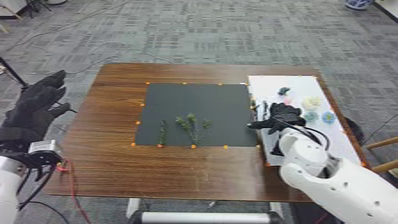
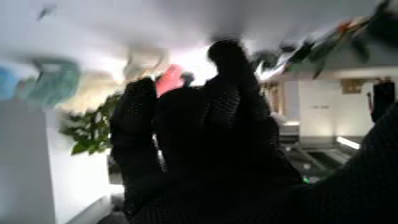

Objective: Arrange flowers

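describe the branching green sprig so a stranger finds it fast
On the brown table lies a dark mat. Near its edge closest to the robot lies the green sprig. It fans out into several stalks, unlike the single narrow stem just left of it.

gray patterned carpet (image 1: 204, 35), white walls (image 2: 324, 107), bright ceiling light (image 2: 348, 143)

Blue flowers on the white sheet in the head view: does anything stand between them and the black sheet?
Yes: the right hand is over the white sheet, between the blue flowers and the black sheet.
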You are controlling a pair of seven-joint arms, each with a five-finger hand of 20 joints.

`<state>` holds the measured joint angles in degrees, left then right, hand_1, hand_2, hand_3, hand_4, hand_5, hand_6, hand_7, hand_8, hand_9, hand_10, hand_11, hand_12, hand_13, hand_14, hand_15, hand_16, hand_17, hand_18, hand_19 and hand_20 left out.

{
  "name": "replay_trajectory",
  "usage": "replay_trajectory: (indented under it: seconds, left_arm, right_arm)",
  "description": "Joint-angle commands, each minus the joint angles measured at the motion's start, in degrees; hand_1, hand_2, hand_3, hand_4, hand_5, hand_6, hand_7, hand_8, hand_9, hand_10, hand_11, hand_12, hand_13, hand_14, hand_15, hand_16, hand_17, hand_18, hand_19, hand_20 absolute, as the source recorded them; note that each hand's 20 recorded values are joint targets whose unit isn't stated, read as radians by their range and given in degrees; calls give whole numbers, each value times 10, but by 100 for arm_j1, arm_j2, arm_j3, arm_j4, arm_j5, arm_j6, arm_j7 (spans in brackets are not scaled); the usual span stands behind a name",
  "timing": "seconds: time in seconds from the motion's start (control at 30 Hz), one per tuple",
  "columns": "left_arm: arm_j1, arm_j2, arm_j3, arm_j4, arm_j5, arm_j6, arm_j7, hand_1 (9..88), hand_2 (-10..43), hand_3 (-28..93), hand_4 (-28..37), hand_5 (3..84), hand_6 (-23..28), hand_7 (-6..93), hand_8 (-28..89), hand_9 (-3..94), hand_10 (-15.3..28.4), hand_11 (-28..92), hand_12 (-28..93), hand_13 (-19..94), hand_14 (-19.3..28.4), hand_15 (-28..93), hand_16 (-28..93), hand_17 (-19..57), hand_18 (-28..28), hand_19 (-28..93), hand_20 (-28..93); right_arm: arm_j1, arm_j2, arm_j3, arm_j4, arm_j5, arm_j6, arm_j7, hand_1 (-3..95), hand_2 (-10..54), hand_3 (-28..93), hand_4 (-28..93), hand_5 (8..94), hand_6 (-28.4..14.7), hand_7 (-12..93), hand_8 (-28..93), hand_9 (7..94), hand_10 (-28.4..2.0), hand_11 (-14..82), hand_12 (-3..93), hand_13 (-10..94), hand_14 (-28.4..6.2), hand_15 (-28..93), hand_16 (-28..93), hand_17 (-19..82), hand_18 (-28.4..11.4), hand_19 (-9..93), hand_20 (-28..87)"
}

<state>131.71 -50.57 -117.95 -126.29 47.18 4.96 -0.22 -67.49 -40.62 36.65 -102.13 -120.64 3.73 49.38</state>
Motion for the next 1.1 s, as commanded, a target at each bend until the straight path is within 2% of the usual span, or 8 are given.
replay_trajectory:
  seconds: [0.03, 0.17, 0.3, 0.37, 0.43, 0.6, 0.93, 1.1]
  left_arm:
    - [28, 7, 13, 18, -39, -28, -17, 243, -77, 673, -283, 173, 12, 186, -97, 94, 66, 82, 204, 0, 77, 228, 4, -183, 171, 324, 94]
    - [9, 5, 23, 24, -35, -41, -23, 244, -74, 672, -283, 173, 12, 185, -97, 95, 66, 82, 204, 1, 77, 229, 4, -183, 171, 324, 94]
    - [27, 4, 30, 12, -53, -21, -11, 243, -73, 671, -283, 174, 13, 185, -97, 95, 66, 82, 203, 1, 77, 230, 4, -183, 171, 324, 94]
    - [4, 9, 44, 20, -50, -27, -15, 242, -72, 672, -283, 174, 13, 185, -98, 95, 66, 82, 203, 1, 77, 230, 4, -183, 171, 324, 94]
    - [20, 0, 23, 11, -43, -10, -16, 240, -70, 673, -283, 174, 13, 184, -98, 95, 66, 82, 203, 1, 77, 230, 4, -182, 171, 323, 94]
    - [93, -44, -27, -27, -60, 30, 8, 239, -68, 675, -283, 175, 13, 183, -97, 95, 66, 83, 202, 1, 78, 231, 3, -182, 171, 324, 95]
    - [113, -77, -45, -50, -62, 57, 13, 236, -68, 681, -283, 175, 13, 183, -97, 96, 66, 83, 202, 0, 78, 231, 3, -183, 171, 325, 94]
    - [110, -79, -41, -51, -60, 57, 8, 236, -67, 679, -283, 175, 13, 182, -96, 96, 66, 82, 202, 1, 77, 231, 2, -183, 171, 325, 95]
  right_arm:
    - [555, -417, -634, 387, -39, -257, 0, 396, -95, 235, -235, 514, -75, 568, -173, 512, -169, 660, 622, 515, -172, 832, 430, 220, -233, 781, 505]
    - [850, -610, -1018, 658, -77, -648, 33, 269, -95, 648, -282, 536, -67, 559, -170, 532, -165, 657, 616, 537, -164, 828, 430, 230, -234, 786, 500]
    - [1021, -751, -1375, 897, -111, -954, -32, 315, -95, 776, -281, 561, -53, 566, -169, 575, -150, 654, 613, 569, -148, 818, 436, 252, -229, 796, 492]
    - [959, -764, -1395, 924, -167, -1034, -86, 362, -95, 769, -282, 575, -32, 547, 63, 607, -138, 649, 615, 583, -135, 810, 445, 265, -228, 800, 488]
    - [857, -763, -1344, 914, -104, -932, -187, 421, -95, 741, -283, 597, -8, 564, 151, 644, -123, 639, 634, 616, -121, 802, 455, 279, -226, 805, 486]
    - [515, -731, -975, 789, 111, -722, -476, 473, -95, 780, -283, 665, 12, 560, 178, 722, -93, 593, 718, 672, -104, 804, 459, 307, -221, 819, 485]
    - [-210, -493, -209, 95, 634, 675, -957, 422, -95, 864, -212, 670, 3, 579, 251, 755, -94, 612, 729, 702, -103, 822, 461, 327, -226, 843, 500]
    - [-489, -630, 86, -227, 726, 458, -899, 421, -95, 857, -199, 668, 1, 585, 254, 757, -92, 620, 724, 708, -102, 824, 462, 332, -226, 849, 500]
